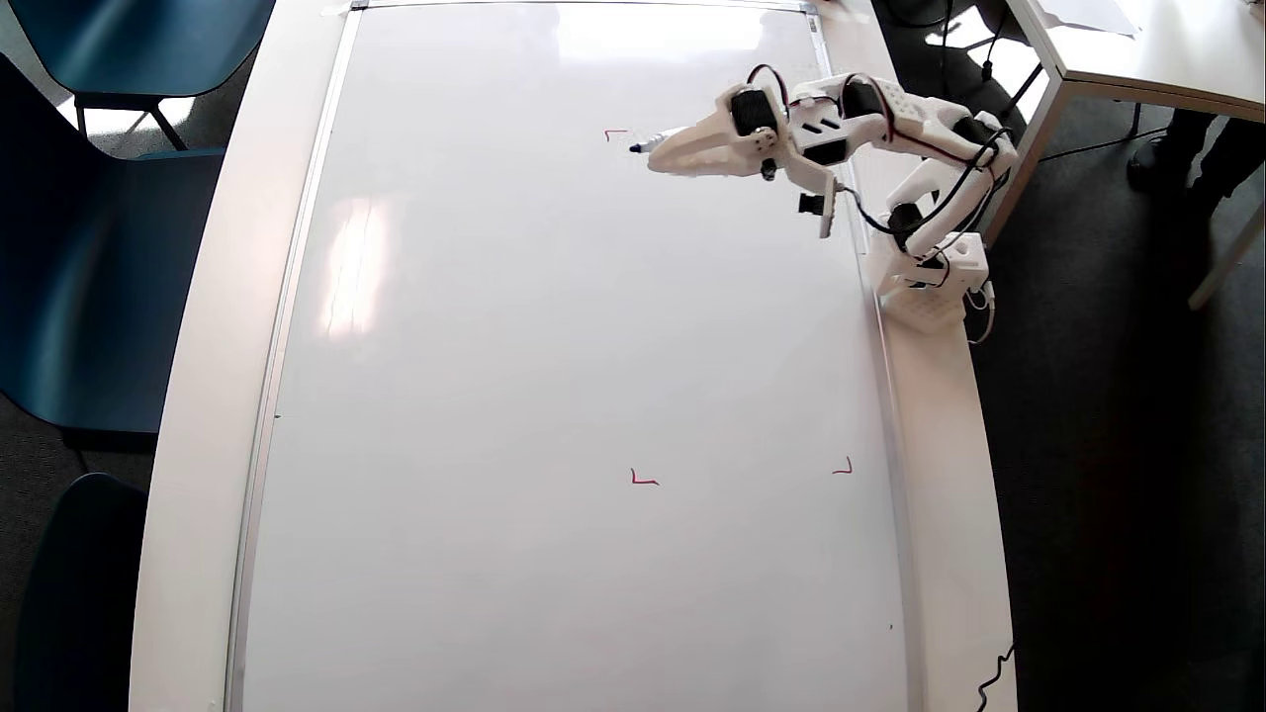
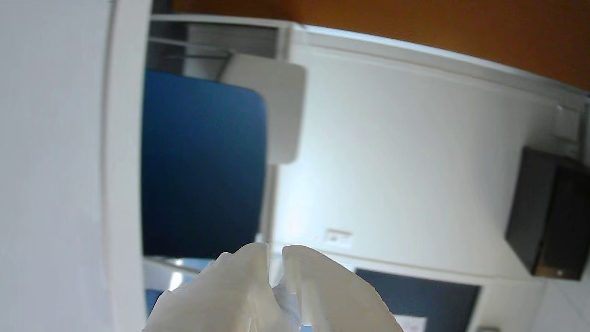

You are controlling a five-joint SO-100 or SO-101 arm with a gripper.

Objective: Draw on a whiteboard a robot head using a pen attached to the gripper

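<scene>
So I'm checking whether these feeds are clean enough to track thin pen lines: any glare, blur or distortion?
Overhead view: bright window glare streaks the whiteboard at its top and left, and its straight frame bows outward, so the lens distorts. The pen tip stays sharp. Wrist view: the gripper fingers are soft and overexposed, and the picture seems to lie on its side.
</scene>
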